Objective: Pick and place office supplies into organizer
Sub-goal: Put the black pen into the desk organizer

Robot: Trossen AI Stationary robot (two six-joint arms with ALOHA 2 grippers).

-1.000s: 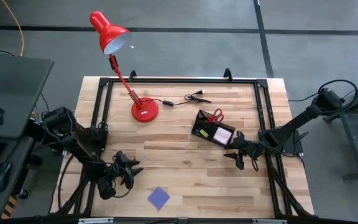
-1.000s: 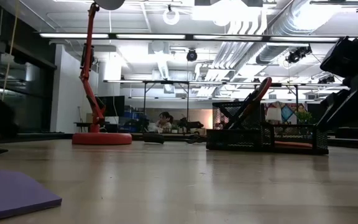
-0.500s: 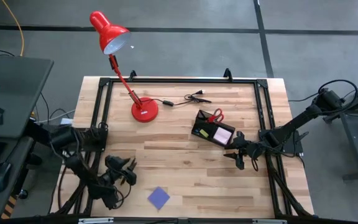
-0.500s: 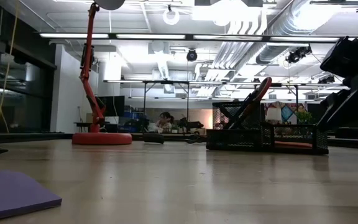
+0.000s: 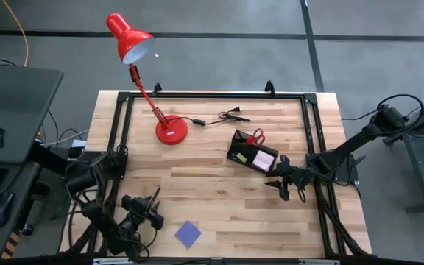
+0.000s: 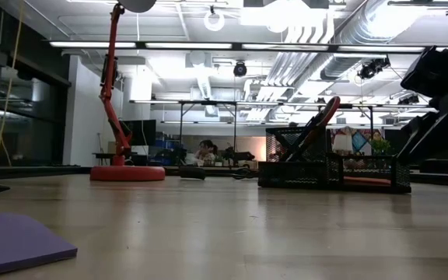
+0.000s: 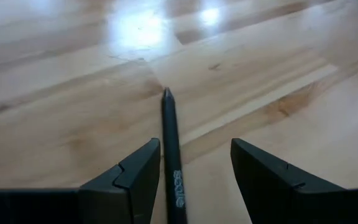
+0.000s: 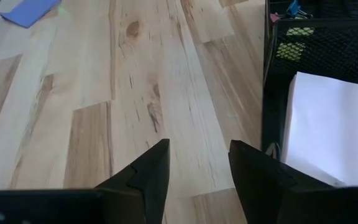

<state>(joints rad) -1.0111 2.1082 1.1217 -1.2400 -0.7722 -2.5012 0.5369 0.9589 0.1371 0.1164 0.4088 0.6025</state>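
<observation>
Left gripper [image 5: 152, 208], lower left of high view, jaws parted: slim dark pen [image 7: 170, 149] juts between fingers [image 7: 135, 177], hard against one, clear gap to other; firm grip can't be told. Flat blue-purple note pad [image 5: 188, 234] just beside, on pale plank table [image 5: 219, 188]. Right gripper [image 5: 280, 184], centre-right, half open, empty, beside black mesh organizer [image 5: 250, 151] holding red-handled scissors [image 5: 256, 137], pink note pad [image 5: 262, 158].

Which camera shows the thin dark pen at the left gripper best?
The left wrist view: the thin dark pen lies lengthwise between the left gripper's open fingers, tip on the wooden table. The high view shows the pen too, but small. Low and right wrist views miss it.
</observation>
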